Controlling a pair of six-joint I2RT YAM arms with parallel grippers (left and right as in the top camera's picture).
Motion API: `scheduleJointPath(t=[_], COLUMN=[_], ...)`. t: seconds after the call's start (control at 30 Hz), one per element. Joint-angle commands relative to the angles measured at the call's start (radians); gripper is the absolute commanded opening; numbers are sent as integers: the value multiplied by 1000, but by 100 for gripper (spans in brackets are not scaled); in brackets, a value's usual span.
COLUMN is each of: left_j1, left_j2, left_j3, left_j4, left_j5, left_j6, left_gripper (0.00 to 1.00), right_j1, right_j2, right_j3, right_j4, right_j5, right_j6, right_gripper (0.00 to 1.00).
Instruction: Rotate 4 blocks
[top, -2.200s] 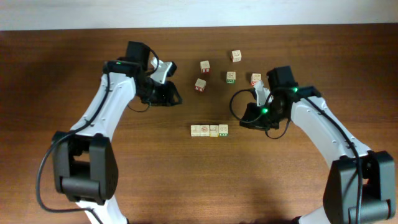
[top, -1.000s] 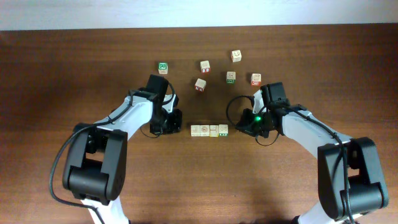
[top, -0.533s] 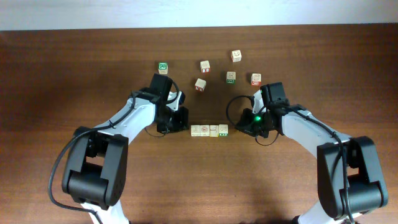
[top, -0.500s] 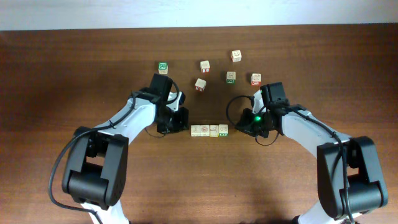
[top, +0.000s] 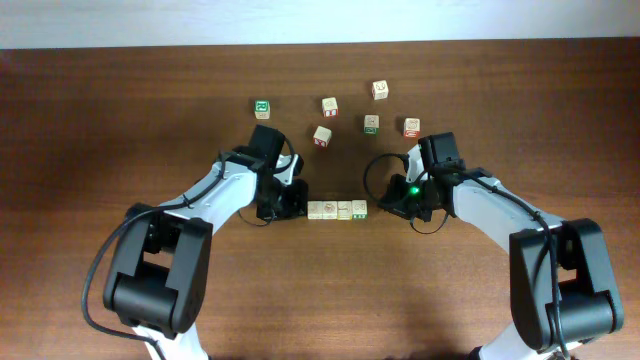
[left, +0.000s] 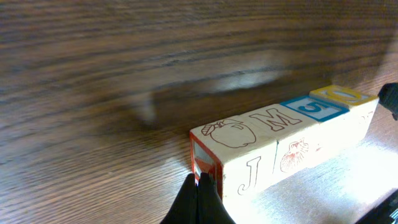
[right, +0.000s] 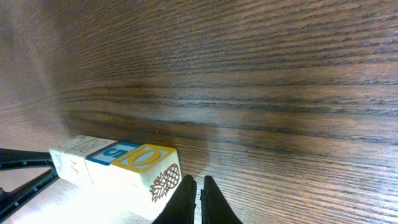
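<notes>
Sliding in, the shut, empty left end effector (left: 200, 186) now touches the row of blocks (top: 337, 210) at its tips. The right end effector (right: 199, 188), also shut, stays just beside the row's other end, so turning looks ready to begin.

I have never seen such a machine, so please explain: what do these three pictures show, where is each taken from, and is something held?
These are two robot arms at a wooden table. One picture looks down from above; the other two come from small cameras on the wrists. In the middle lies a row of four blocks, with six loose cubes farther back. The left fingers and the right fingers are both shut, one pair at each end of the row. Nothing is held.
</notes>
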Motion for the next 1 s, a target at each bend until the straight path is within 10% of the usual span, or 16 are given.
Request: scheduleJointPath(t=[0.0,0.97], left_j1=[-9,-6], left_j2=[-27,-27], left_j3=[-8,-7], left_j4=[6,27], left_j5=[-1,1], left_j6=[-2,6], left_gripper=[0,0], right_j1=[7,19], right_j2=[7,7], right_j3=[-8,-8], right_j4=[1,4], right_j5=[-6,2], right_j6=[-3,-3], right_gripper=[7,8])
